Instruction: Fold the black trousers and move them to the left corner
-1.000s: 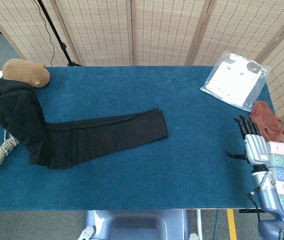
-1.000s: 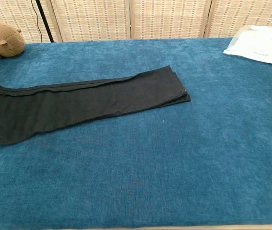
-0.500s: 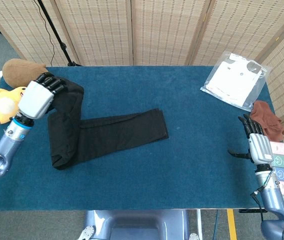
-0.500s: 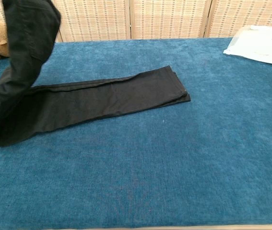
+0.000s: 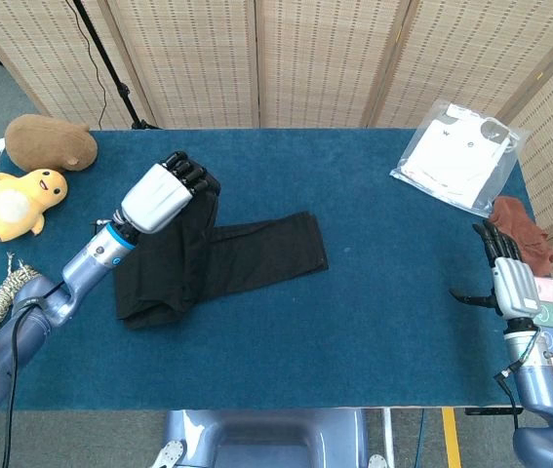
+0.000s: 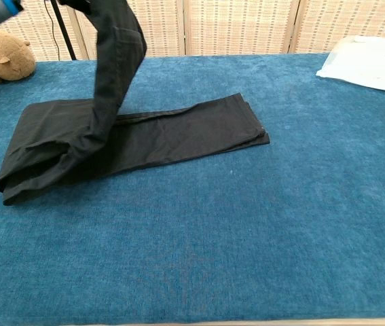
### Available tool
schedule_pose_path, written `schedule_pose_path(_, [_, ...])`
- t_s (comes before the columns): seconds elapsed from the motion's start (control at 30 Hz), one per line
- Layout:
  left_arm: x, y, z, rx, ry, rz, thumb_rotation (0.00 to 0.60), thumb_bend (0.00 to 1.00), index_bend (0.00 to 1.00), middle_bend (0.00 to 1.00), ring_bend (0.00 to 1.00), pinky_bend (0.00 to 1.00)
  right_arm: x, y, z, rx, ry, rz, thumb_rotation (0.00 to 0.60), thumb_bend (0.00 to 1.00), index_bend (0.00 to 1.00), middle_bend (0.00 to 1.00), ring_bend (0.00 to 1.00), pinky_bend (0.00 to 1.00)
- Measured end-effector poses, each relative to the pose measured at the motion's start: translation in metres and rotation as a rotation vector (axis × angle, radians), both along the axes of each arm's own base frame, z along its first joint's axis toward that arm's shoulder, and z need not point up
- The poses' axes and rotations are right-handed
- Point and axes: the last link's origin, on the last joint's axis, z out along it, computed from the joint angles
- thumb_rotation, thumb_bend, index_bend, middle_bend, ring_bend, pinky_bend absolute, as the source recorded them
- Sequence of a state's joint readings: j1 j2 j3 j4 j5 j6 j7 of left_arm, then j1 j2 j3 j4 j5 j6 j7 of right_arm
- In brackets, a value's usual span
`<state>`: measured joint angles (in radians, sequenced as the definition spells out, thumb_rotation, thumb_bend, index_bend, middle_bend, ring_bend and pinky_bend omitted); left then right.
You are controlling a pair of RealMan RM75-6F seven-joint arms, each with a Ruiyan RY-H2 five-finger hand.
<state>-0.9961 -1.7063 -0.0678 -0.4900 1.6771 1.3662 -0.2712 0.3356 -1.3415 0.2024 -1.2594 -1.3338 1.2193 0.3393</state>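
mid-fold: my left hand (image 5: 164, 193) grips the trousers' (image 5: 247, 255) waist end, lifted over the legs lying mid-table. next, lay it rightward onto the cuffs. right hand (image 5: 510, 281) idle, fingers apart.

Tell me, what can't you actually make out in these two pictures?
- Left robot hand: its grip on the black trousers is hidden under its own back in the head view; the chest view's top edge cuts it off.
- Right robot hand: outside the chest view.
- White packet: its print is too small to read.
- Reddish cloth: partly hidden behind the right hand's fingers in the head view.
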Motion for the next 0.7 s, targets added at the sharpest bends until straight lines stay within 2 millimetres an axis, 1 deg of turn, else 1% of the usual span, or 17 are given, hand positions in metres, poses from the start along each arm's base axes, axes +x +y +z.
schedule_pose_path(0.17, [0.029, 0.003, -0.033, -0.03, 0.055, -0.024, 0.6, 0.54, 0.81, 0.46, 0.45, 0.34, -0.001, -0.001, 0.0, 0.003, -0.001, -0.007, 0.6, 0.0, 0.0, 0.0, 0.0, 0.01])
schedule_pose_path(0.27, [0.046, 0.006, -0.048, -0.03, 0.093, -0.048, 0.6, 0.54, 0.81, 0.46, 0.45, 0.34, -0.002, -0.002, 0.001, 0.001, -0.003, -0.01, 0.6, 0.0, 0.0, 0.0, 0.0, 0.01])
schedule_pose_path(0.47, [0.073, 0.008, -0.072, -0.025, 0.165, -0.082, 0.6, 0.54, 0.81, 0.46, 0.46, 0.34, -0.001, -0.002, 0.0, 0.009, -0.008, -0.008, 0.6, 0.0, 0.0, 0.0, 0.0, 0.01])
schedule_pose_path(0.7, [0.097, 0.006, -0.095, -0.032, 0.177, -0.093, 0.6, 0.54, 0.81, 0.46, 0.46, 0.34, -0.001, -0.001, 0.0, 0.013, -0.015, -0.006, 0.6, 0.0, 0.0, 0.0, 0.0, 0.01])
